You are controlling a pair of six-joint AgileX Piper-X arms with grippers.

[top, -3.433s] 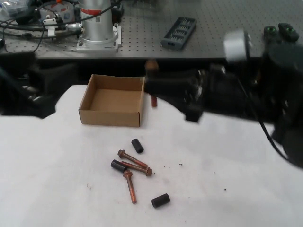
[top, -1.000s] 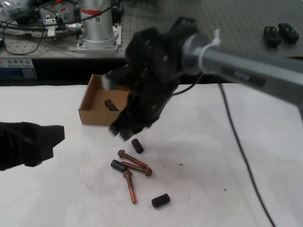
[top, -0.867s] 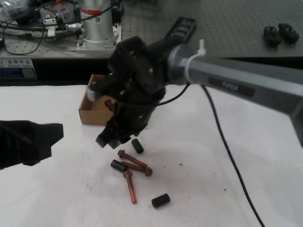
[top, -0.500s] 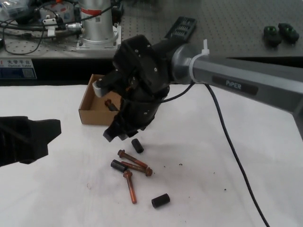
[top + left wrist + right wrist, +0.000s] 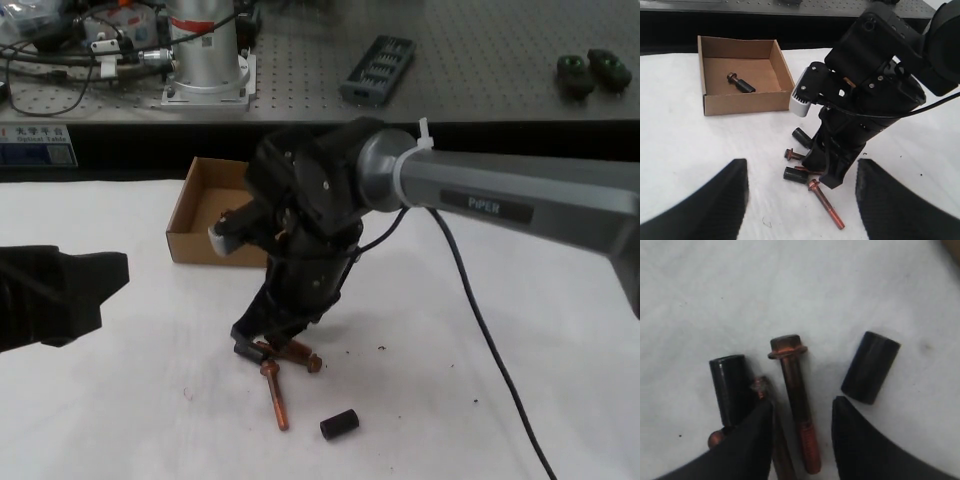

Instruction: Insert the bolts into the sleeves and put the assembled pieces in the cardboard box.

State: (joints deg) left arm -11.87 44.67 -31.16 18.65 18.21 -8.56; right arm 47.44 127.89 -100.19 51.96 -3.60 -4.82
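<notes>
Between the dark fingers of the right pincer point(image 5: 801, 412), which stand parted, a coppery, flange-headed bolt point(image 5: 792, 385) lies on the white-clothed table point(image 5: 715, 290). A smooth black cylindrical sleeve point(image 5: 871, 367) lies just beside it, and a second sleeve point(image 5: 730, 387) on its other side. Near them, the brown cardboard box point(image 5: 747, 104) holds one assembled piece point(image 5: 740, 83). The left pincer point(image 5: 800, 165) gapes wide, well apart.

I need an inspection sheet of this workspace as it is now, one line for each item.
Surface: white cover, a few dark specks.
Job's things: cardboard box holds one assembled piece; loose bolts and sleeves lie in front of it.
Clutter: nothing seen.
Grippers: right gripper open, astride one of the bolts; left gripper open, empty.
Cables: black cable trails across the cover.
Surroundings: perforated board behind, with a metal post and a dark rack.
</notes>
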